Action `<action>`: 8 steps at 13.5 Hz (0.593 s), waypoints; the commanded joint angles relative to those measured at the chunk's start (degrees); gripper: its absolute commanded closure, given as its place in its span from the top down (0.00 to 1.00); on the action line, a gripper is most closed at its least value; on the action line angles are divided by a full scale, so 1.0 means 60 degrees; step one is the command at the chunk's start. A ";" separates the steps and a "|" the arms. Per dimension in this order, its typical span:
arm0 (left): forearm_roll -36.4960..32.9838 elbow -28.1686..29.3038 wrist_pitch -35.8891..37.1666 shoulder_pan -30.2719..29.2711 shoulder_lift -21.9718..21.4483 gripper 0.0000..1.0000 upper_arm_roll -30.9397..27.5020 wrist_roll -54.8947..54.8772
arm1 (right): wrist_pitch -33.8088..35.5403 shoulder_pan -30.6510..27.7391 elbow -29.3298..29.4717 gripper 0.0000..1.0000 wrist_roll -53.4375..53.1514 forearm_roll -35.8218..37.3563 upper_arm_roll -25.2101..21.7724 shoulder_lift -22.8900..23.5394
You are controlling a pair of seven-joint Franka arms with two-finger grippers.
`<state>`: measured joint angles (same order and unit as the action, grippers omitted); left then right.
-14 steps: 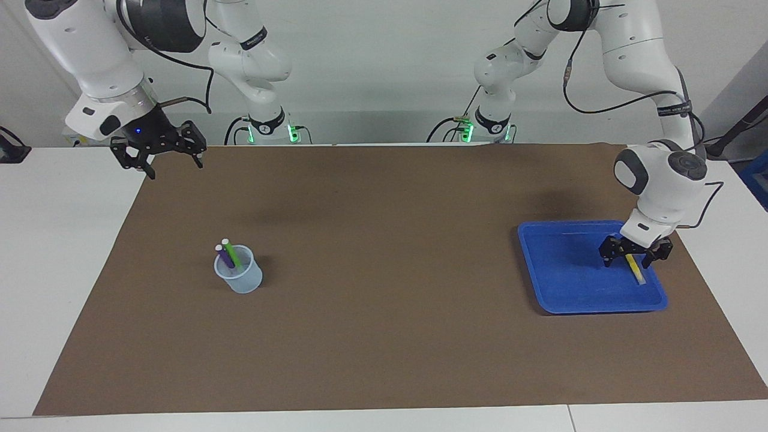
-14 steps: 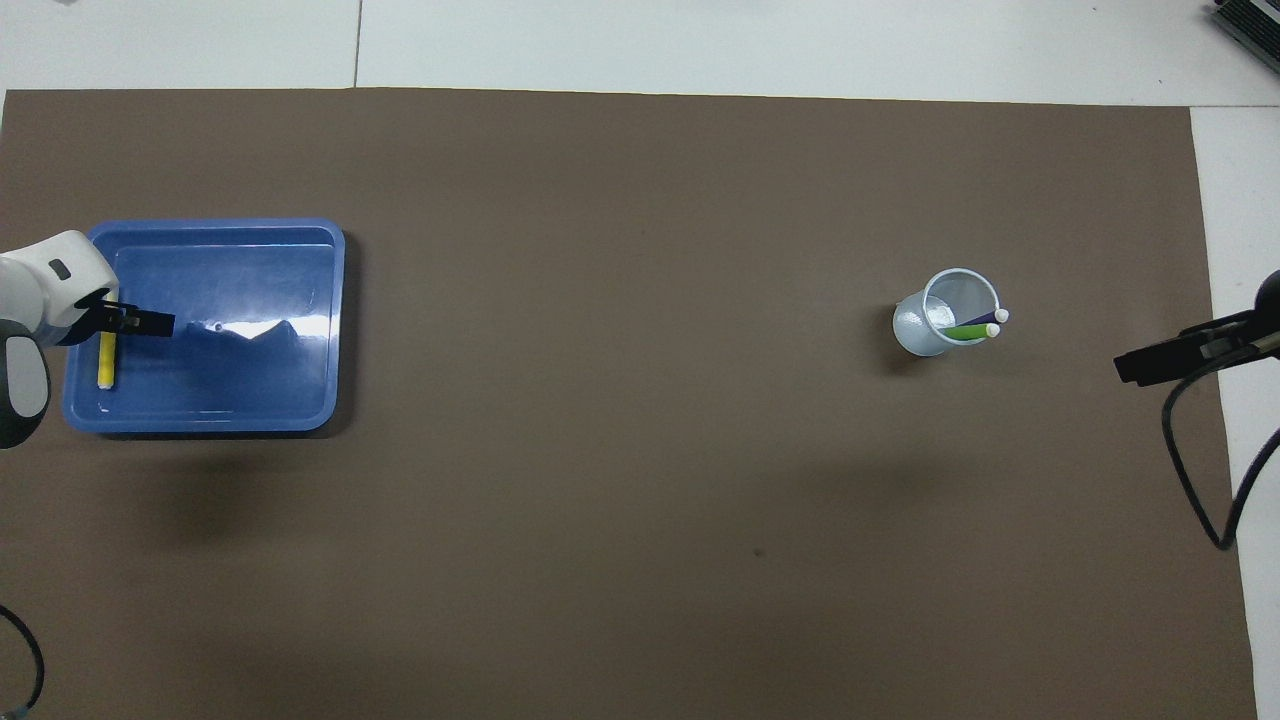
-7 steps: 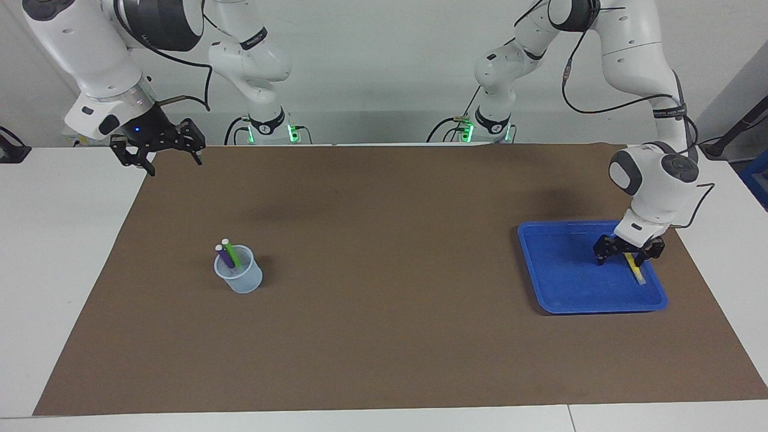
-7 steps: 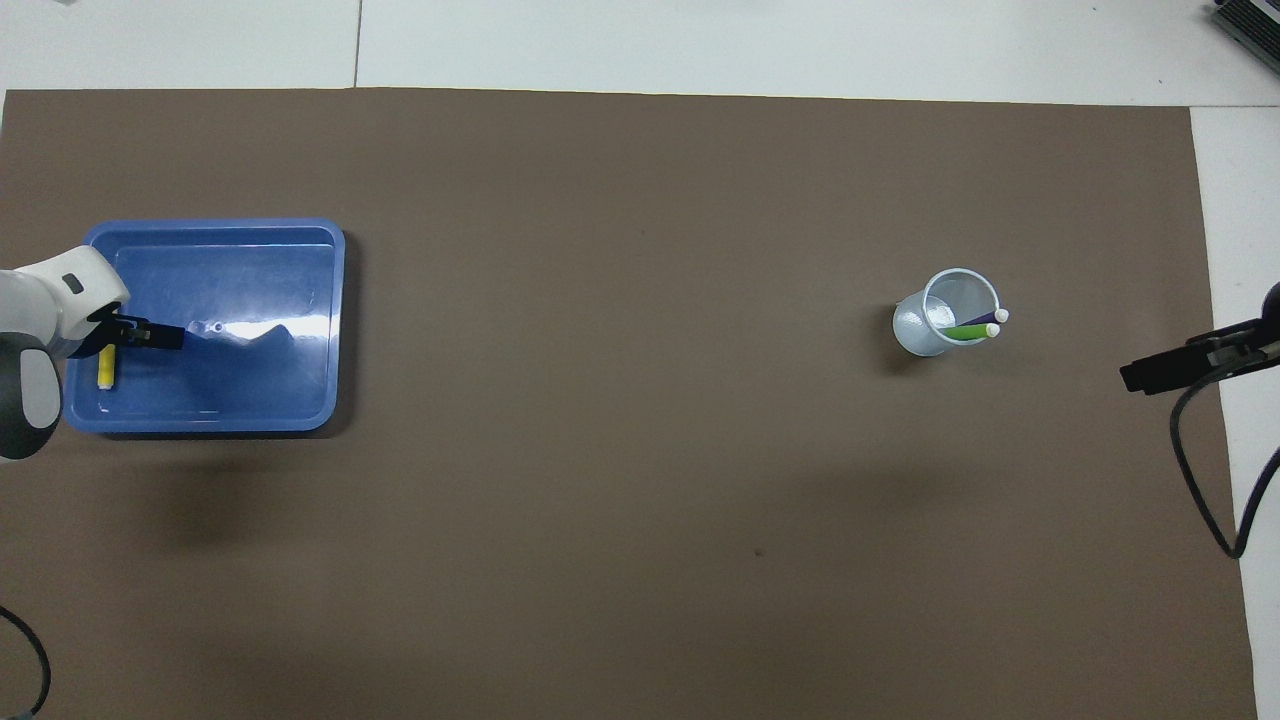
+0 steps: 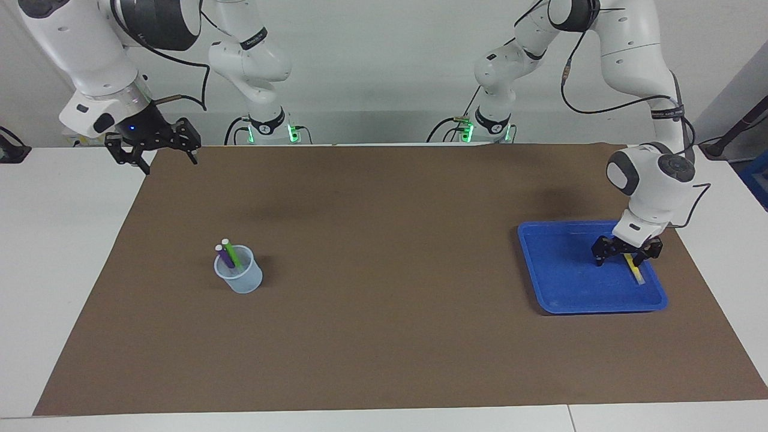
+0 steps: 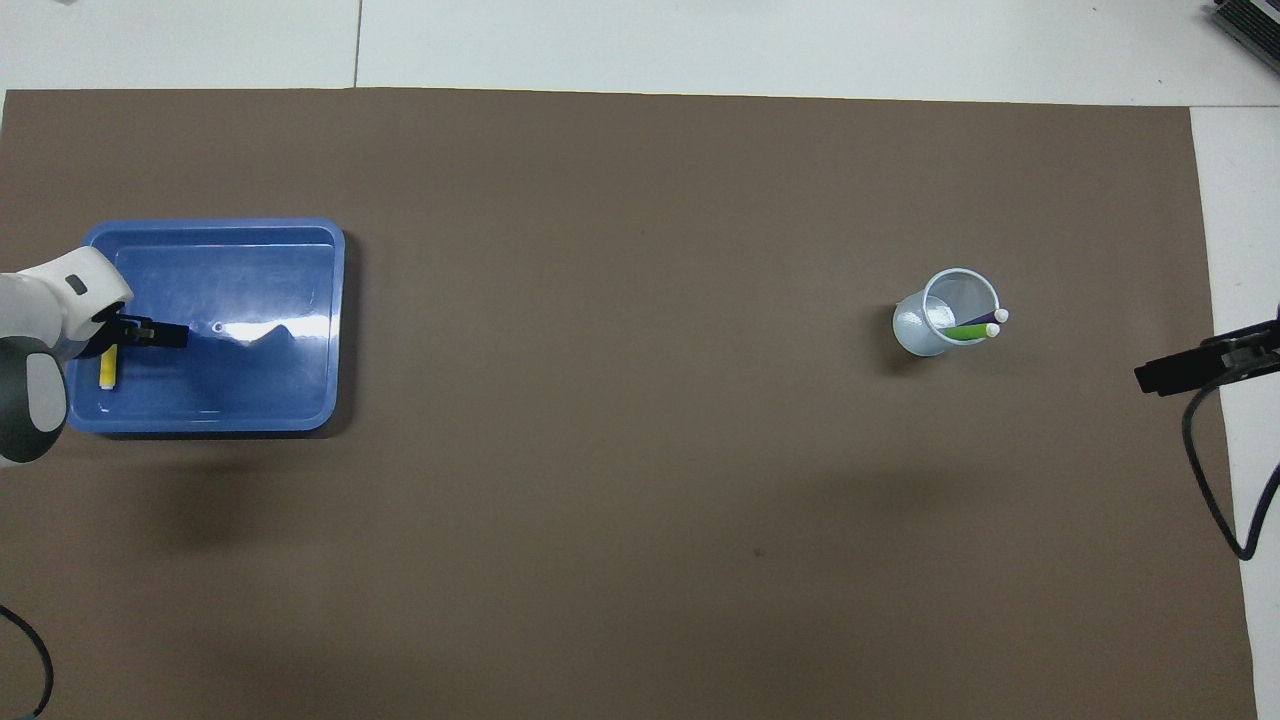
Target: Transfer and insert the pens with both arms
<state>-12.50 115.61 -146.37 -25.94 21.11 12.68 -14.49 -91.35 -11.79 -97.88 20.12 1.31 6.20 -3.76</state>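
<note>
I see the left end effector (image 5: 626, 257) down in the blue tray (image 5: 564, 282) at the left arm's end of the bench, its fingers spread wide astride the yellow pen (image 5: 633, 269), which lies flat on the tray floor (not gripped). The purple pen (image 5: 224, 256) and green pen (image 5: 231, 252) stand leaning in the clear cup (image 5: 240, 277). The right end effector (image 5: 155, 148) waits, wide open, over the brown mat's (image 5: 384, 336) side edge.

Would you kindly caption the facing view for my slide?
Open left gripper astride the yellow pen in the blue tray; right gripper waits open.
</note>
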 commanded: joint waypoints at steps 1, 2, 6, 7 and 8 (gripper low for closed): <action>-0.0202 0.0376 -0.0272 0.0147 -0.0061 1.00 0.0039 0.0816 | 0.0050 -0.0144 -0.0210 1.00 -0.0058 0.0412 0.0138 -0.0237; -0.0202 0.0317 -0.0243 0.0221 -0.0046 1.00 0.0039 0.0949 | 0.0064 -0.0129 -0.0210 1.00 -0.0058 0.0412 0.0138 -0.0237; -0.0187 -0.0938 0.1229 0.0587 -0.0002 1.00 0.0039 0.1126 | -0.0111 -0.0012 -0.0590 1.00 -0.0101 0.0412 0.0196 -0.0413; -0.0187 -0.1422 0.1889 0.0762 0.0012 1.00 0.0039 0.1126 | -0.0141 -0.0026 -0.0605 1.00 -0.0116 0.0397 0.0197 -0.0413; -0.0202 -0.1731 0.2287 0.0850 0.0013 1.00 0.0025 0.1082 | -0.0155 -0.0026 -0.0634 1.00 -0.0160 0.0383 0.0197 -0.0413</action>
<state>-12.50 109.75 -138.33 -22.51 21.07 13.49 -8.97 -91.28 -11.60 -99.41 20.12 2.61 6.97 -4.42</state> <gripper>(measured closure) 0.000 0.000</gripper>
